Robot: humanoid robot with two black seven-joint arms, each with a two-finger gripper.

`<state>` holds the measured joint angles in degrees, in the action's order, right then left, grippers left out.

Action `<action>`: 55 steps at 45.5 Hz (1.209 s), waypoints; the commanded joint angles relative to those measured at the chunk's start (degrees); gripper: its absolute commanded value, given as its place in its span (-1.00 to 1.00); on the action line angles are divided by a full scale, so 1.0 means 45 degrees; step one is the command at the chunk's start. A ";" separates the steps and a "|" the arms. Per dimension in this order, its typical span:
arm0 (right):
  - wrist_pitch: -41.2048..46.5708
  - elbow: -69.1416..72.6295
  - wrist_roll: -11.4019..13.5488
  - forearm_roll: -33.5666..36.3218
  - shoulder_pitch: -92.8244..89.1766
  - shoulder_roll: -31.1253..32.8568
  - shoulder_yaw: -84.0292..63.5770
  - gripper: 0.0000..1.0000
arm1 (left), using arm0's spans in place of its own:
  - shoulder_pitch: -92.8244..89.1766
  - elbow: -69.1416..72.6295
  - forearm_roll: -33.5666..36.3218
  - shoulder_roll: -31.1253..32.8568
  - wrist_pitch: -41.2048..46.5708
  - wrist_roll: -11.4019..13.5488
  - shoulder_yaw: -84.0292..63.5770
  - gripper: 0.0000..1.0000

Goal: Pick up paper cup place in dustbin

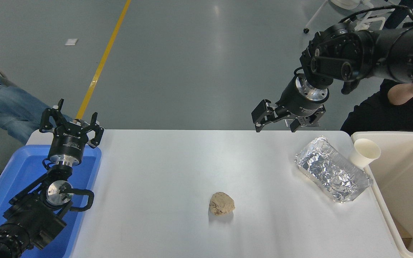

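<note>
grey shop floor with a yellow line (100,64) lies beyond a white table (177,168) in the head view. at the table's far right corner the paper cup (365,152) sits tilted, empty, touching the dustbin (412,190) that stands along the table's right edge, with its base just beside the foil tray (332,174), which lies slantwise near that edge. a crumpled brown paper ball (221,203) rests near the middle of the table, toward its near edge. the right gripper (280,125) hangs above the table's far edge, well apart from the cup, fingers spread wide and holding nothing. the left gripper (71,123) is parked over the far end of the blue tray (9,179) at the table's left edge, fingers also spread and empty. a person in black (389,111) sits beyond the far right corner; denim-clad legs (2,107) show at the left.
</note>
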<state>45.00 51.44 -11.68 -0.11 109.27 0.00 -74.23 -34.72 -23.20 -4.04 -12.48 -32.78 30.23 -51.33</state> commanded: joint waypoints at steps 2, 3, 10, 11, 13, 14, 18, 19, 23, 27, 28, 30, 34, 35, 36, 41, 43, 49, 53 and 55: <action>0.0000 -0.1217 -0.0003 -0.0209 -0.1351 0.0000 0.0108 1.00 | 0.0000 0.0000 0.0000 0.0000 0.0000 0.0000 0.0000 0.98; 0.0000 -0.1256 -0.0003 -0.0209 -0.1430 0.0000 0.0108 1.00 | 0.0000 0.0000 0.0000 0.0000 0.0000 0.0000 0.0000 0.98; -0.0097 -0.1529 -0.0003 0.0122 -0.1528 0.0000 0.0128 1.00 | 0.0000 0.0000 0.0000 0.0000 0.0000 0.0000 0.0000 0.98; -0.0137 -0.1568 -0.0003 0.0239 -0.1528 0.0000 0.0109 1.00 | 0.0000 0.0000 0.0000 0.0000 0.0000 0.0000 0.0000 0.98; -0.0156 -0.1569 -0.0003 0.0492 -0.1489 0.0000 0.0089 1.00 | 0.0000 0.0000 0.0000 0.0000 0.0000 0.0000 0.0000 0.98; -0.0156 -0.1569 -0.0003 0.0610 -0.1470 0.0097 0.0108 1.00 | 0.0000 0.0000 0.0000 0.0000 0.0000 0.0000 0.0000 0.98; -0.0118 -0.1491 -0.0022 0.0923 -0.1353 0.0507 0.0031 1.00 | 0.0000 0.0000 0.0000 0.0000 0.0000 0.0000 0.0000 0.98; -0.0098 -0.1490 -0.0003 0.0943 -0.1314 0.0604 -0.0066 1.00 | 0.0000 0.0000 0.0000 0.0000 0.0000 0.0000 0.0000 0.98; -0.0117 -0.1490 -0.0003 0.0923 -0.1313 0.1073 -0.0223 1.00 | 0.0000 0.0000 0.0000 0.0000 0.0000 0.0000 0.0000 0.98; -0.0156 -0.1529 -0.0003 0.0826 -0.1489 0.1425 -0.0380 1.00 | 0.0000 0.0000 0.0000 -0.0019 0.0000 0.0000 0.0000 0.98; -0.0156 -0.1549 -0.0003 0.0826 -0.1547 0.1484 -0.0399 1.00 | 0.0000 0.0000 0.0000 0.0000 0.0000 0.0000 0.0000 0.98; -0.0195 -0.1627 -0.0003 0.0806 -0.1683 0.1640 -0.0399 1.00 | 0.0000 0.0000 0.0000 0.0000 0.0000 0.0000 0.0000 0.98; -0.0799 -0.1919 0.0017 0.0689 -0.2464 0.2011 -0.0399 1.00 | 0.0000 0.0000 0.0000 0.0000 0.0000 0.0000 0.0000 0.98; -0.1052 -0.2075 0.0017 0.0650 -0.2678 0.2070 -0.0419 1.00 | 0.0000 0.0000 0.0000 0.0000 0.0000 0.0000 0.0000 0.98; -0.1384 -0.2270 0.0017 0.0631 -0.2893 0.2148 -0.0458 1.00 | 0.0000 0.0000 0.0000 0.0000 0.0000 0.0000 0.0000 0.98; -0.2791 -0.3188 0.0017 0.0533 -0.3987 0.2538 -0.0945 1.00 | 0.0000 0.0000 0.0000 -0.0019 0.0000 0.0000 0.0000 0.98; -0.3260 -0.3501 0.0017 0.0533 -0.4358 0.2675 -0.1102 1.00 | 0.0000 0.0000 0.0000 0.0000 0.0000 0.0000 0.0000 0.98; -0.4666 -0.3990 0.0017 0.0533 -0.5394 0.3377 -0.1142 1.00 | 0.0000 0.0000 0.0000 0.0000 0.0000 0.0000 0.0000 0.98; -0.5701 -0.4010 0.0017 0.0533 -0.5980 0.3866 -0.1161 1.00 | 0.0000 0.0000 0.0000 0.0000 0.0000 0.0000 0.0000 0.98; -0.6208 -0.4029 0.0017 0.0572 -0.6234 0.4081 -0.1122 1.00 | 0.0000 0.0000 0.0000 0.0000 0.0000 0.0000 0.0000 0.98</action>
<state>28.34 36.03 -11.61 2.42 88.67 13.23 -78.57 -34.72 -23.21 -4.06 -12.49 -32.78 30.24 -51.33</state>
